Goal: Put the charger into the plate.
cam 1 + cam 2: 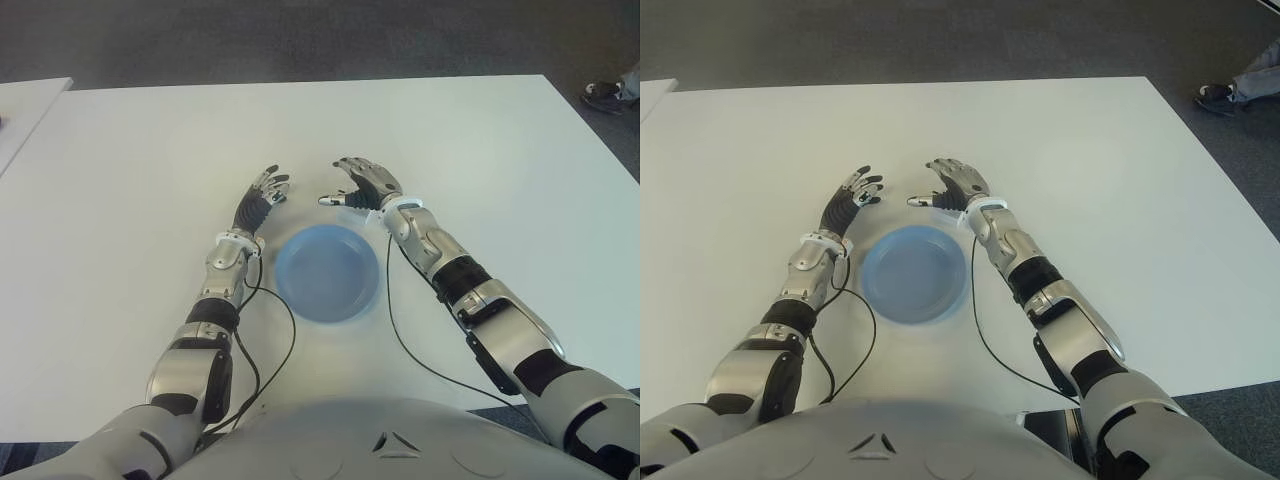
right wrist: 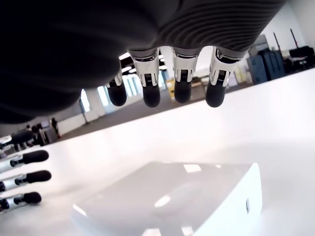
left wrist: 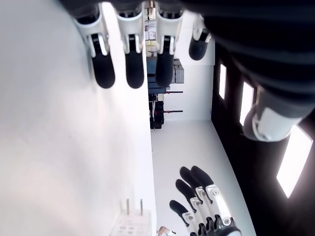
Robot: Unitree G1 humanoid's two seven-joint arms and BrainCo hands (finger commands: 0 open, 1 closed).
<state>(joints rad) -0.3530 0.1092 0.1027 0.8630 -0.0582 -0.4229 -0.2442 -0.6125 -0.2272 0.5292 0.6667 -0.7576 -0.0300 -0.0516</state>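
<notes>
The right hand (image 1: 362, 186) is hovering with fingers spread over the white charger (image 2: 177, 196) (prongs showing in the left wrist view), holding nothing, just beyond the blue plate (image 1: 328, 272). The left hand (image 1: 262, 198) is hovering open beside it above the white table (image 1: 130, 200).

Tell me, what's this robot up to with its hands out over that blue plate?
It is meant to put a charger into the blue plate, which holds nothing yet. The white charger lies on the table under the right hand, whose open fingers hover above it without gripping. The left hand shows open beside the plate, on its left.
</notes>
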